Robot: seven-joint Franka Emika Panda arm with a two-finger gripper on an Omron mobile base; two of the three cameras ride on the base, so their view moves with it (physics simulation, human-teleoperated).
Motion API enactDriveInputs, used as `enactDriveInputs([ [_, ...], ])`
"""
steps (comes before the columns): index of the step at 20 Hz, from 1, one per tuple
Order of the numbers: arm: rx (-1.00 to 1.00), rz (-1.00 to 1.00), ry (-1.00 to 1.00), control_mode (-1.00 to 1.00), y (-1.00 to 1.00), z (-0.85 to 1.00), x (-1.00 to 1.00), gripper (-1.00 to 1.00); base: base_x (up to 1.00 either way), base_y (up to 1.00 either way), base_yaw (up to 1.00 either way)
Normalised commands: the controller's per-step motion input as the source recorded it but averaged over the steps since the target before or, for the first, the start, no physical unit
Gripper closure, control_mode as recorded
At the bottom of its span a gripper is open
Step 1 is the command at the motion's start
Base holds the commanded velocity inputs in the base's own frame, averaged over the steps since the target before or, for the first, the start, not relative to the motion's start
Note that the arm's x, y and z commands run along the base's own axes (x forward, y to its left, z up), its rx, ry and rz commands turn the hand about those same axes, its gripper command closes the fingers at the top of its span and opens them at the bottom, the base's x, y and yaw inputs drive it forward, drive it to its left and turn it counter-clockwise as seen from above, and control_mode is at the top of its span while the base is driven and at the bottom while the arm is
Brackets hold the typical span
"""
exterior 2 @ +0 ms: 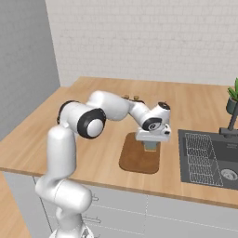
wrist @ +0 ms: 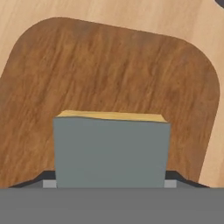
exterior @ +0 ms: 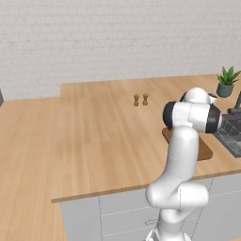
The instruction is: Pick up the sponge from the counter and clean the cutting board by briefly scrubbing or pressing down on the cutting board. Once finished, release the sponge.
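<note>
My gripper [exterior 2: 151,146] hangs over the cutting board [exterior 2: 135,160] with the sponge [wrist: 111,151] clamped between its fingers — grey-green face toward the hand camera, yellow underside pointed down at the reddish-brown wood. On the tan counter [exterior: 94,141], two small wooden shakers [exterior: 140,100] stand at the board's 11 o'clock; the dark sink [exterior 2: 209,158] lies at its 3 o'clock, a potted plant [exterior: 227,82] beyond.

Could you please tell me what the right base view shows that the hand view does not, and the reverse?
Right base view: the dark grey sink basin, the potted green plant, the white brick wall, and the gripper hanging above the board.

Hand view: the sponge's grey-green face, up close.

Both: the reddish-brown wooden cutting board on the light tan wood-plank counter.
</note>
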Motion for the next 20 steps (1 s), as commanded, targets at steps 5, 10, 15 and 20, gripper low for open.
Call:
enactDriveInputs([
  [5, 0.12, 0.0, 0.01, -1.0, 0.06, -0.23, 0.06, 1.0, 0.0, 0.0, 0.0],
  [10, 0.0, 0.0, 0.01, -1.0, 0.58, -0.83, 0.08, 1.0, 0.0, 0.0, 0.0],
  [15, 0.0, 0.0, -0.01, -1.0, 1.0, -0.56, -0.11, 1.0, 0.0, 0.0, 0.0],
  [20, -0.04, 0.0, -0.12, -1.0, 1.0, -0.23, -0.35, 1.0, 0.0, 0.0, 0.0],
])
